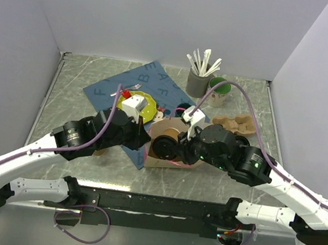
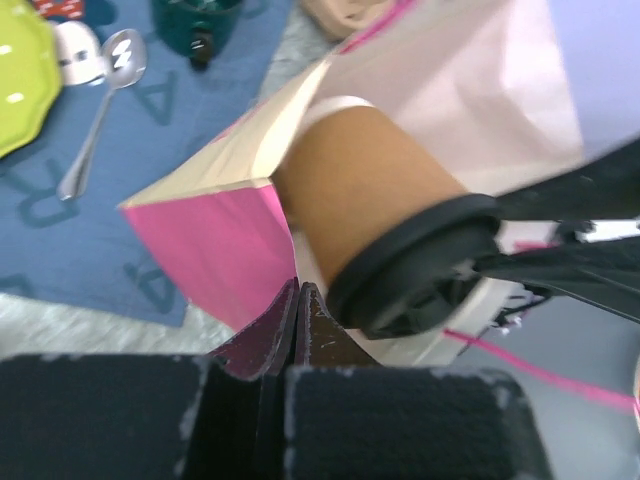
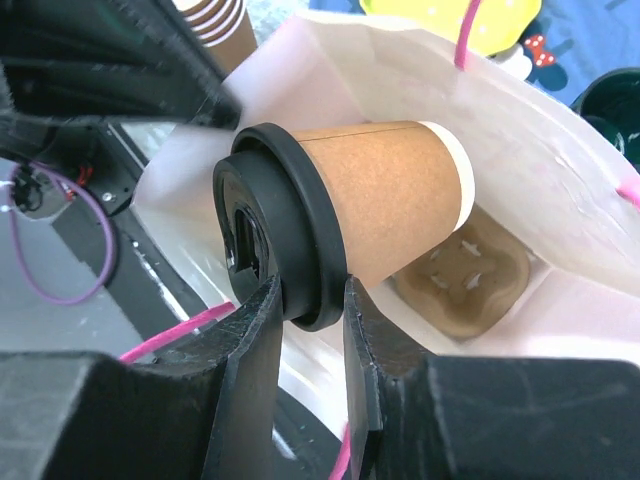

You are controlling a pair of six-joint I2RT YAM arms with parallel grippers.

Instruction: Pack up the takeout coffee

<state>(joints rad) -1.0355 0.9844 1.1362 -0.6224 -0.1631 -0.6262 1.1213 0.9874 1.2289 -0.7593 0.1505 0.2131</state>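
The takeout coffee (image 3: pixel 380 200) lay tipped sideways in the mouth of the pink bag (image 3: pixel 560 170), its black lid rim pinched by the right gripper (image 3: pixel 308 295). Deeper inside the bag sat a pulp carrier (image 3: pixel 465 280). The left gripper (image 2: pixel 298 300) was clamped on the bag's edge.

The takeout coffee (image 3: pixel 370 200) in the mouth of the bag (image 3: pixel 560 150), a cup carrier (image 3: pixel 470 280) deeper inside (plate (image 1: pixel 145 105) behind)
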